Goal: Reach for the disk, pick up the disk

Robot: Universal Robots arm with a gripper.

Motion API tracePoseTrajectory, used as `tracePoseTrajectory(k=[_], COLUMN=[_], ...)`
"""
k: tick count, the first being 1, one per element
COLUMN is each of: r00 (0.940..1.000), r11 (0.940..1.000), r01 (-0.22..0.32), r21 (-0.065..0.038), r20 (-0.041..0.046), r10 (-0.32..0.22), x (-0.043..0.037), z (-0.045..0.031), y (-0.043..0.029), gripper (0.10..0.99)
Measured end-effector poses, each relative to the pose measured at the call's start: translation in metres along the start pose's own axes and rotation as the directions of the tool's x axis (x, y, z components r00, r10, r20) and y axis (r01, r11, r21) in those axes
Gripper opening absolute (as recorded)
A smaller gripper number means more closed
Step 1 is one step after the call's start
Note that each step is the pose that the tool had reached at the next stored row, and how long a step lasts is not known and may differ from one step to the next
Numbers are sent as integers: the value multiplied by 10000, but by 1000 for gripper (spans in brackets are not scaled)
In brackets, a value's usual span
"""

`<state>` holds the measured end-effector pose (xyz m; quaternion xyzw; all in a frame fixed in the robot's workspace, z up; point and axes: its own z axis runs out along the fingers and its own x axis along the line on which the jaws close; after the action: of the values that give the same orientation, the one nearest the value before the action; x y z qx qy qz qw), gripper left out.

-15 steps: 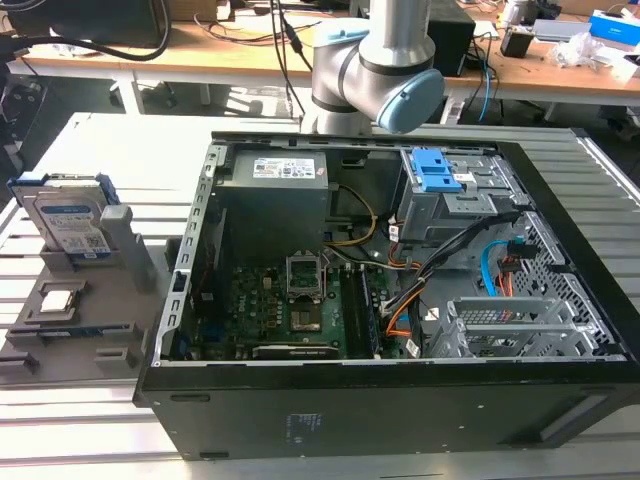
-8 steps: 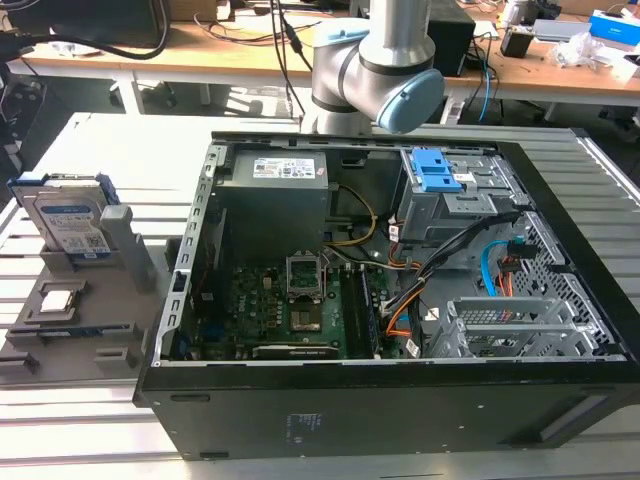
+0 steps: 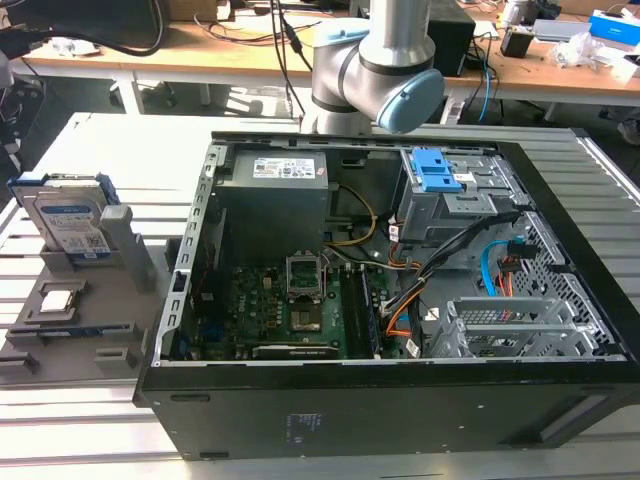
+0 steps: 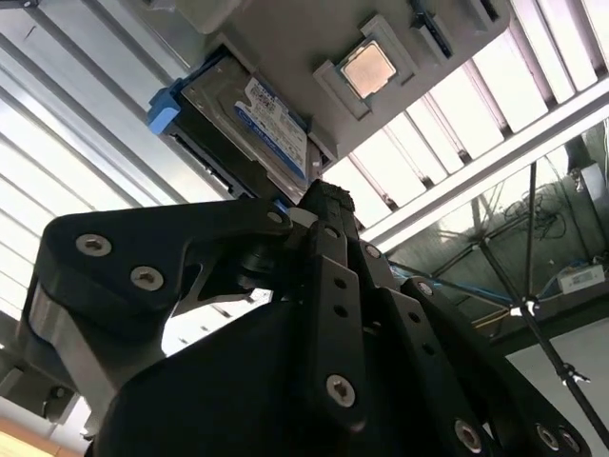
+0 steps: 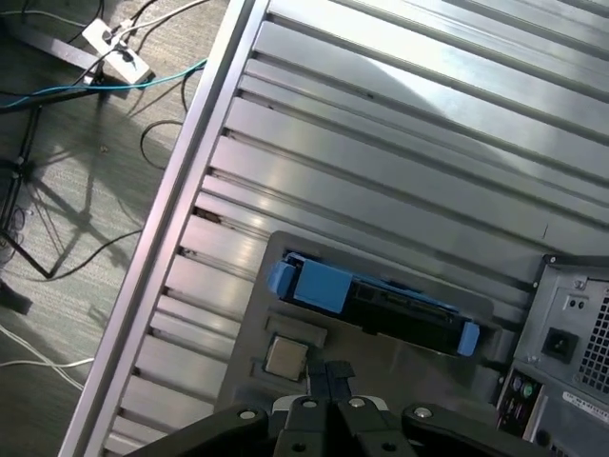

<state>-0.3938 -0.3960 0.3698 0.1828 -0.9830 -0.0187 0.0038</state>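
Looking past our tool [image 5: 328,381], closed and empty, we see the disk [image 5: 381,300] just ahead, not touching, standing on its long edge in the grey holder [image 5: 409,357].

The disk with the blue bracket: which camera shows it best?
The exterior view. There the disk stands upright in a grey holder, its labelled face turned to the camera. The second wrist view shows that face closer but slanted; the first wrist view shows its narrow edge and blue bracket.

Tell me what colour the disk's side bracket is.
The bracket is blue, clearest in the first wrist view.
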Motion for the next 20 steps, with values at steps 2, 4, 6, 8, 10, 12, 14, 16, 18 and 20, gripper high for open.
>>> tracePoseTrajectory(k=[2, 4, 6, 8, 10, 12, 14, 16, 18, 20], r00=[9998, 9993, 9966, 9943, 9917, 9894, 9860, 9811, 9780, 9706], r11=[9998, 9993, 9966, 9943, 9918, 9894, 9861, 9812, 9780, 9707], r01=[181, 376, 820, 1065, 1282, 1453, 1664, 1932, 2085, 2404], r21=[0, 0, -1, -2, -2, -3, -5, -6, -8, -10], r20=[-6, -13, -31, -40, -49, -55, -63, -73, -79, -91], r10=[-181, -376, -820, -1065, -1282, -1453, -1664, -1932, -2085, -2404], x=[0, 0, 0, 0, 0, 0, 0, 0, 0, 0], z=[0, 0, 0, 0, 0, 0, 0, 0, 0, 0], y=[0, 0, 0, 0, 0, 0, 0, 0, 0, 0], gripper=[106, 106, 106, 106, 106, 106, 106, 106, 106, 106])
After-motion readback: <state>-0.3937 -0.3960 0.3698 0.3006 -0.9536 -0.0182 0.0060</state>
